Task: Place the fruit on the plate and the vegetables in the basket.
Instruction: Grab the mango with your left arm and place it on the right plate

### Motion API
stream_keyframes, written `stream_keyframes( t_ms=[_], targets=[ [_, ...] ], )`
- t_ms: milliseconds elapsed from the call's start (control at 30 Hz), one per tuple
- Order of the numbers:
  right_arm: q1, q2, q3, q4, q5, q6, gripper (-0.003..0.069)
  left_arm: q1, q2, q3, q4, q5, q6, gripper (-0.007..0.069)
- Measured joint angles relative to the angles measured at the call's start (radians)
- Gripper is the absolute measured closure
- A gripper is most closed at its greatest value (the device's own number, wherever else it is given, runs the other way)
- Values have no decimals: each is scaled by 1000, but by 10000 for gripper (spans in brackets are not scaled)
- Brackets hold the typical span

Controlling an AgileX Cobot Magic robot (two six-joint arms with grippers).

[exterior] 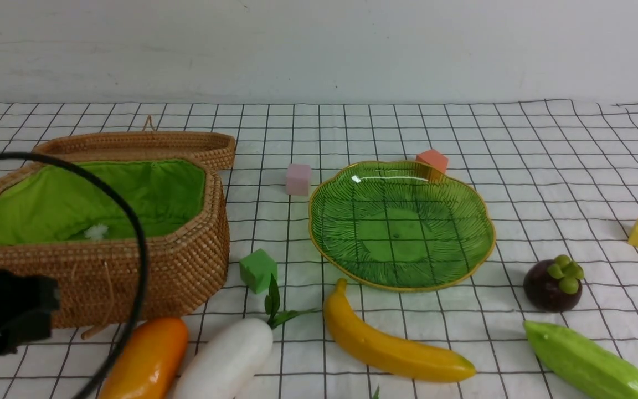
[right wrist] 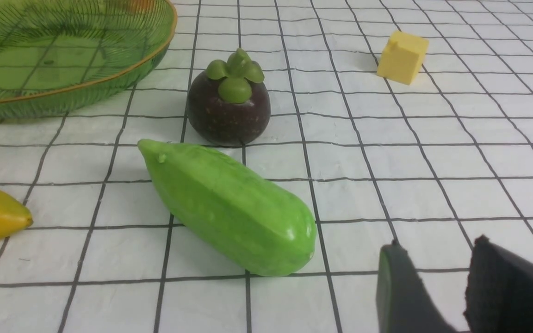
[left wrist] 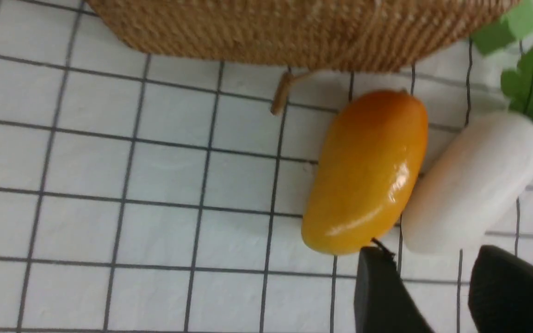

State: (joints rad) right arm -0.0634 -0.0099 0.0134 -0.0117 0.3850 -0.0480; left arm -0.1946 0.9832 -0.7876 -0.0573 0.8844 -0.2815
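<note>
The left gripper (left wrist: 426, 273) and right gripper (right wrist: 433, 259) have spread jaws. Radish (exterior: 227, 357) and mango (exterior: 146, 357) lie by the worktop's (exterior: 302, 382) near edge, before the basket (exterior: 186, 260).

You're looking at a lab-style test setup: robot hardware reaches over a grid-lined tabletop (exterior: 507, 210), a plain pale wall (exterior: 319, 50) beyond its far edge.

The glossy orange-yellow mango (exterior: 146, 360), white radish (exterior: 227, 360) and curved yellow banana (exterior: 396, 350) lie on the table, near the dark mangosteen (exterior: 552, 285) and green gourd (exterior: 586, 360). The translucent green plate (exterior: 402, 221) and the green-lined wicker basket (exterior: 147, 271) stand upright, well apart.
</note>
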Motion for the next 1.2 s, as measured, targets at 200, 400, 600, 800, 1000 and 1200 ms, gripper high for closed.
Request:
stream_keyframes(
  t_ms=[200, 400, 600, 800, 1000, 1200],
  targets=[
    [0, 0, 0, 0, 0, 0, 416, -168, 167, -7, 134, -8, -49, 153],
    [0, 0, 0, 0, 0, 0, 416, -214, 390, -55, 240, -64, -132, -11],
    [0, 0, 0, 0, 0, 0, 416, -214, 608, -124, 289, -135, -139, 11],
    [0, 0, 0, 0, 0, 0, 416, -214, 672, -149, 304, -144, -139, 58],
    [0, 0, 0, 0, 0, 0, 416, -215, 633, -147, 283, -75, -138, 58],
    [0, 0, 0, 0, 0, 0, 416, -215, 445, -162, 219, 84, -95, 58]
  ],
)
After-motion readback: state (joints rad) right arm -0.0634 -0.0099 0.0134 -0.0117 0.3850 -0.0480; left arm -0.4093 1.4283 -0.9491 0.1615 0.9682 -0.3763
